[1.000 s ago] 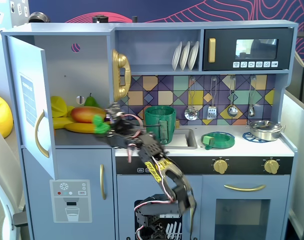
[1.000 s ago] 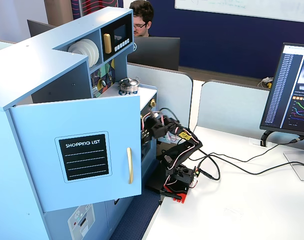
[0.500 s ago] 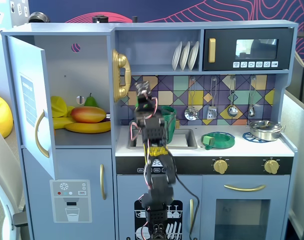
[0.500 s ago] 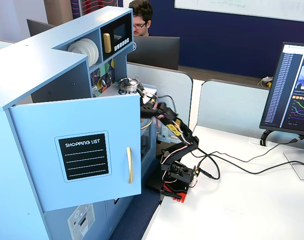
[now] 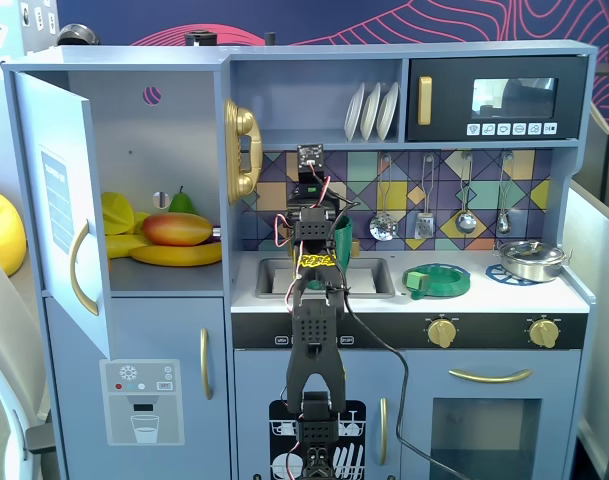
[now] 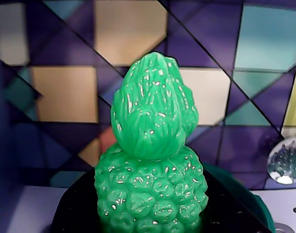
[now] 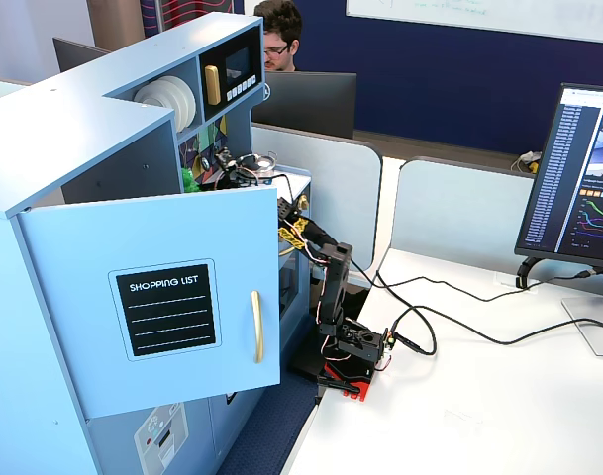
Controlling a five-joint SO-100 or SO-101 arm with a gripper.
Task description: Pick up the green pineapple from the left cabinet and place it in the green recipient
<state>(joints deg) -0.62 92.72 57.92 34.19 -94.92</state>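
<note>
The pineapple (image 6: pixel 151 170) looks like glossy green plastic, its body bumpy, its leafy top finely ridged, with small bright highlights. The cabinet (image 5: pixel 144 140) is smooth, matt grey-blue board; its door handle (image 5: pixel 76 268) is shiny gold. The mango (image 5: pixel 177 229) has a smooth, satiny skin. The pan (image 5: pixel 531 258) looks like polished metal. The arm (image 5: pixel 314 340) is matt black plastic.

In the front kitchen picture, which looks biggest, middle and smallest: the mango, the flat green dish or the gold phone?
As they look in that fixed view:
1. Gold phone, tallest.
2. Mango and green dish look about alike, so I won't rank them.
</note>
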